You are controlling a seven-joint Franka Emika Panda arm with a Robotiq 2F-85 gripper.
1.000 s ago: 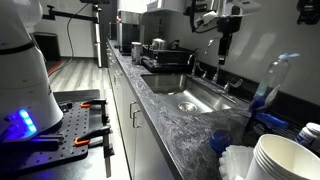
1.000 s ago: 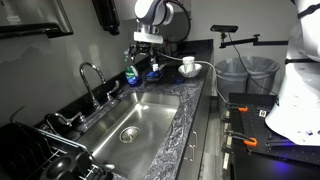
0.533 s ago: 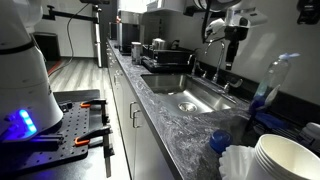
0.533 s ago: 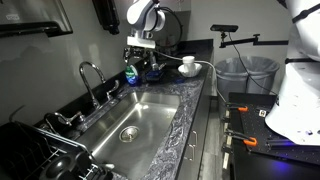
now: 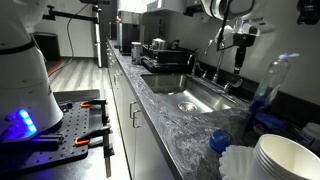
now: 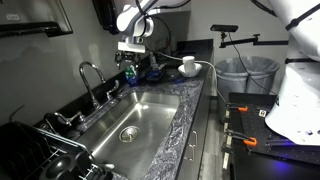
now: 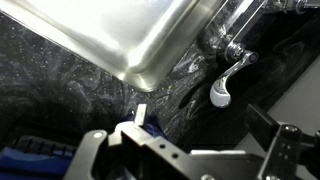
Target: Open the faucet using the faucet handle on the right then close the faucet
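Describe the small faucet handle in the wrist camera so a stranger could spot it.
Find the stainless steel sink basin sunk in the dark marbled counter. Just beyond its rounded corner lies the short silver metal lever handle, ending in a pale rounded tip. Unlike the tall arched silver faucet, it is a low stub.

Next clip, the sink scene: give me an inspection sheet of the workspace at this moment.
Surface: dark marbled counter around a steel sink.
Job's things: faucet upright, no stream visible; faucet handle untouched.
Clutter: clear bottle, stacked white cups, white mug, blue-green bottle, dish rack.
Grippers: gripper open, hovering over the counter short of the handle.
Cables: white cable along the counter.
Surroundings: waste bins, white robot base.
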